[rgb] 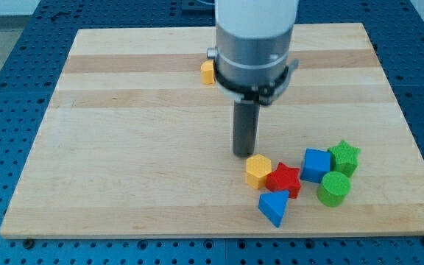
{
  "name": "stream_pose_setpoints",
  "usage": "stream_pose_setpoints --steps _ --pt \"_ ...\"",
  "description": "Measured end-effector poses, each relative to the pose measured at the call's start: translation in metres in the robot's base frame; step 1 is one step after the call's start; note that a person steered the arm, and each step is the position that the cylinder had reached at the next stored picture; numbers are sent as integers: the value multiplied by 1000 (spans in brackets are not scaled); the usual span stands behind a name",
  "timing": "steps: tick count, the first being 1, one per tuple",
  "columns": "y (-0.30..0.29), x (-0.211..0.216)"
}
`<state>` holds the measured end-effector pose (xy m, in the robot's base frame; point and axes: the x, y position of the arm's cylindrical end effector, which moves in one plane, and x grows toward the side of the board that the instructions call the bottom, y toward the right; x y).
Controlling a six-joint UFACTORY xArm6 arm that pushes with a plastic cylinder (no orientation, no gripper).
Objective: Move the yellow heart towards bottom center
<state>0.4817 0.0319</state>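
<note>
Camera view, the only one: my tip (243,153) is down on the wooden board (124,147), just up-left of a yellow hexagon block (258,171). It is very close to that block, and I can't tell whether they touch. No pincer on this rig, just a bare rod, so nothing is open, shut or clamped. The near yellow block reads as a hexagon, not a heart. So, as a judgement, the yellow heart (207,71) is the other yellow piece. It sits well apart from my tip, toward the view's top and a little to the view's left, half hidden behind the arm housing (256,44). Its outline is too covered to confirm. Key relation: my tip sits on the heart's bottom-right side, which is the wrong side for this push. The goal, bottom center, lies almost straight below the heart, so my tip likely needs to go round to the heart's top edge and push toward the view's bottom. The cluster to the right of and below my tip is the red star (284,179), blue cube (316,164), green star (344,157), green cylinder (334,188) and blue triangle (274,207). All of it is to the right of the straight push line. The hexagon is the nearest one to clip.
</note>
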Motion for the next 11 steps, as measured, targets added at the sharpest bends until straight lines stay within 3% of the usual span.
stream_pose_setpoints --steps 1,4,5,7,10,11 --pt "2 -67" --pt "-4 -172" --pt "-34 -173" --pt "-101 -65" --pt "-161 -61" --pt "-179 -38"
